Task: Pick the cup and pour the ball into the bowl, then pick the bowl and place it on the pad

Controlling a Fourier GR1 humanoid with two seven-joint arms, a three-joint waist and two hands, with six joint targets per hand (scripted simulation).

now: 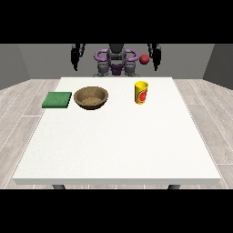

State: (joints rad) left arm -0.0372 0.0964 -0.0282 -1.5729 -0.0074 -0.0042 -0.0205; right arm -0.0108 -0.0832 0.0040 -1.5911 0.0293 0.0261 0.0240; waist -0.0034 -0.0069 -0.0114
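Note:
A yellow cup (141, 92) with a red mark stands upright on the white table (118, 145), right of centre near the far edge. A small red ball (144, 59) shows above the cup in the picture, to the right of the robot's torso and just left of the hand at the view's right (156, 60). I cannot tell whether ball and hand touch. A brown bowl (91, 97) sits left of the cup. A flat green pad (57, 99) lies left of the bowl. The hand at the view's left (75, 61) hangs behind the table's far edge. Both hands hang with straight fingers and hold nothing.
The robot's body (116, 61) stands behind the middle of the far table edge. Wide bare tabletop stretches from the cup, bowl and pad towards the near edge. Wooden floor surrounds the table.

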